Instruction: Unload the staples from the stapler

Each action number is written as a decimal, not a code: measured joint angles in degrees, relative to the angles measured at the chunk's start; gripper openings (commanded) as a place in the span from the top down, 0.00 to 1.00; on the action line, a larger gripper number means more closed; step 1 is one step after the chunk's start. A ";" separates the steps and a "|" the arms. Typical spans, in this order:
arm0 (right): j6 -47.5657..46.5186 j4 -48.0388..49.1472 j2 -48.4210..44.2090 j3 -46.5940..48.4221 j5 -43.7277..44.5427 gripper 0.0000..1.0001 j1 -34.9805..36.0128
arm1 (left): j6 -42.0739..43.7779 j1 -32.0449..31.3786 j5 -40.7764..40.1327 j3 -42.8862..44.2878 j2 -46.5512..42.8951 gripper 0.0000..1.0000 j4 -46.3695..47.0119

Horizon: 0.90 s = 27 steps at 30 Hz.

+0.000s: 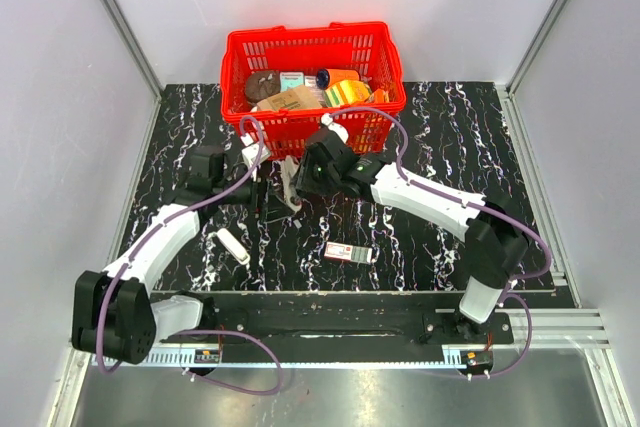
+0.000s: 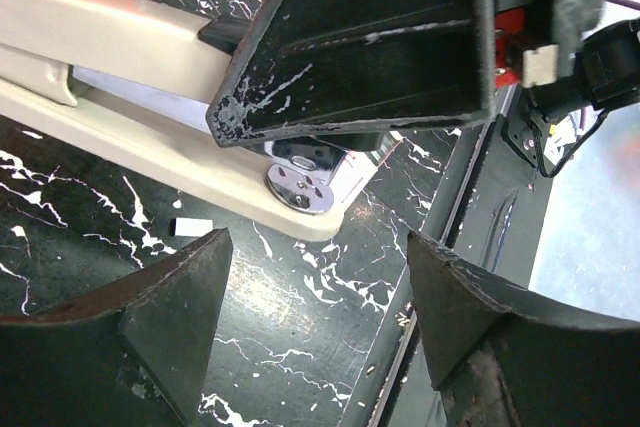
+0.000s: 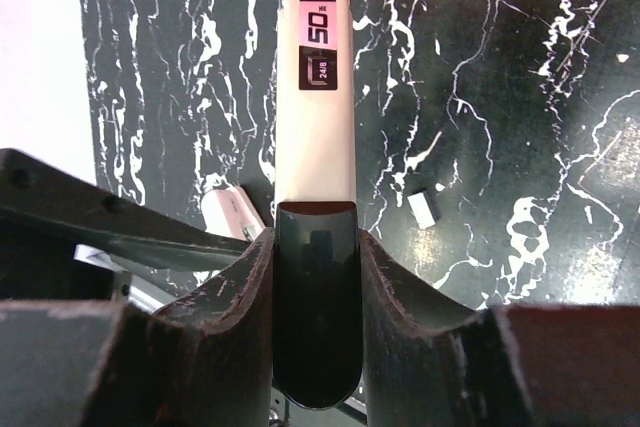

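Observation:
The stapler (image 3: 315, 97) is a slim pale body with a black label, stretching away in the right wrist view. My right gripper (image 3: 316, 287) is shut on its dark front end. In the left wrist view its pale base and round metal anvil (image 2: 300, 187) lie just beyond my left gripper (image 2: 320, 287), which is open with only bare table between its fingers. From above, both grippers meet at the stapler (image 1: 288, 194) in front of the basket. A small pale rectangular bit (image 3: 422, 209) lies loose on the table beside it; I cannot tell if it is staples.
A red basket (image 1: 378, 45) full of goods stands right behind the grippers. A short white oblong piece (image 1: 233, 245) lies to the front left. A small red-black-white box (image 1: 350, 253) lies to the front right. The dark marbled table ends at grey walls on both sides.

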 measured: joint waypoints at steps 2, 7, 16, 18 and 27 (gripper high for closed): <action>0.35 0.83 -0.02 0.00 -0.04 1.00 0.02 | -0.28 0.00 0.00 0.00 0.94 0.24 0.52; 1.22 2.23 0.00 0.00 -0.13 1.00 0.07 | -0.85 0.00 -0.57 0.00 2.62 0.24 1.49; 2.71 3.56 -0.02 -0.13 -1.49 1.00 1.18 | -1.09 0.00 -2.82 0.00 4.52 0.31 3.10; 2.95 4.04 -0.02 -0.20 -1.44 1.00 1.62 | -1.22 -0.02 -2.99 0.00 4.94 0.37 3.28; 3.74 4.94 -0.02 -0.66 -1.03 1.00 1.66 | -0.26 0.20 -4.13 0.00 4.94 0.76 1.68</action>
